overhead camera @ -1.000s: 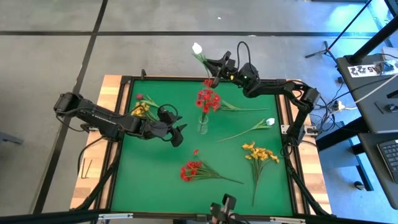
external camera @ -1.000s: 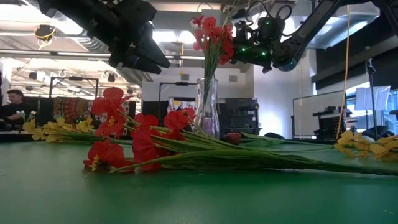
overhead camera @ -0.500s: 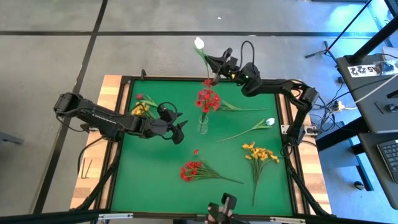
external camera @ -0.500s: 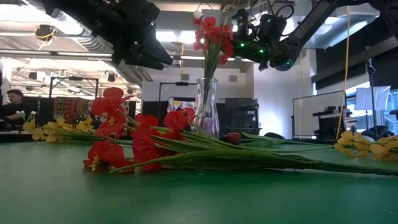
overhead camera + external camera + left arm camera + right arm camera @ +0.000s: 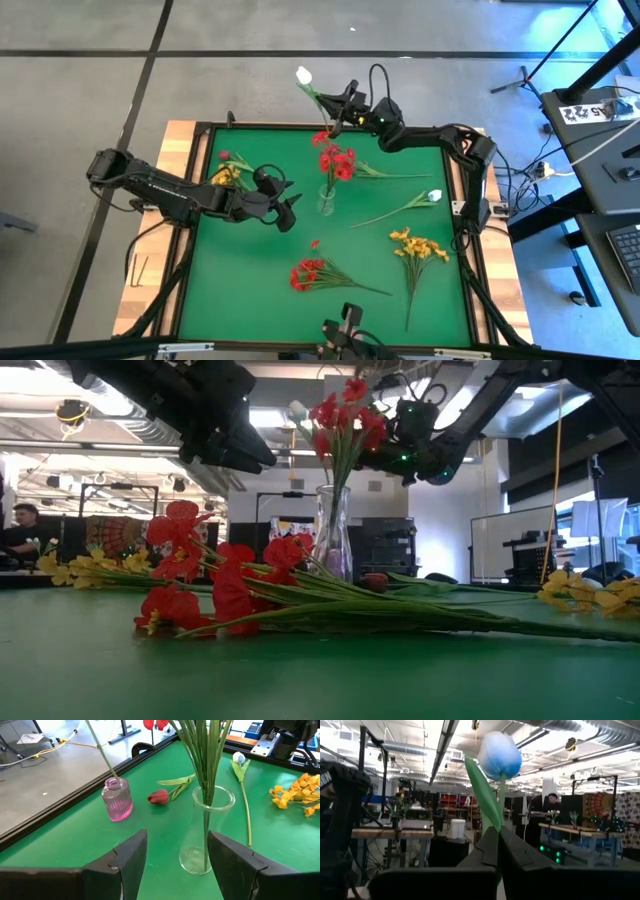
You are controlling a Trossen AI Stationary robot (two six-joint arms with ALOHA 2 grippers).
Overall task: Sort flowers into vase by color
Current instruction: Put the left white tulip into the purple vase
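Observation:
My right gripper [image 5: 340, 106] is high over the table's far edge, shut on a white tulip [image 5: 303, 75] whose bud [image 5: 499, 755] stands above the fingers. The stem's lower end runs down to the mouth of a small pink vase [image 5: 117, 799]. A clear glass vase [image 5: 326, 200] at the table's middle holds red flowers [image 5: 338, 162], stems down inside it. My left gripper [image 5: 285, 213] hovers open just left of that vase [image 5: 206, 832], touching nothing. A red bud [image 5: 159, 796] lies on the table between the vases. My right gripper pinches the white tulip's green stem [image 5: 499, 817] between its two fingers, a little below the bud and leaf. The fingers lie across the stem. The tulip is raised and tilted, bud uppermost, with its lower end at the pink vase's mouth [image 5: 114, 781].
Lying flat on the green table: a red cluster [image 5: 310, 272] near the front, a yellow-orange cluster [image 5: 418, 245] and a second white tulip [image 5: 434, 196] at the right, yellow and pink flowers [image 5: 228, 172] at the left. Open green surface lies front left.
My right gripper has moved toward the table's left along the far edge, still shut on the tulip. The bud has swung left with it and the stem leans more. My left arm has kept still.

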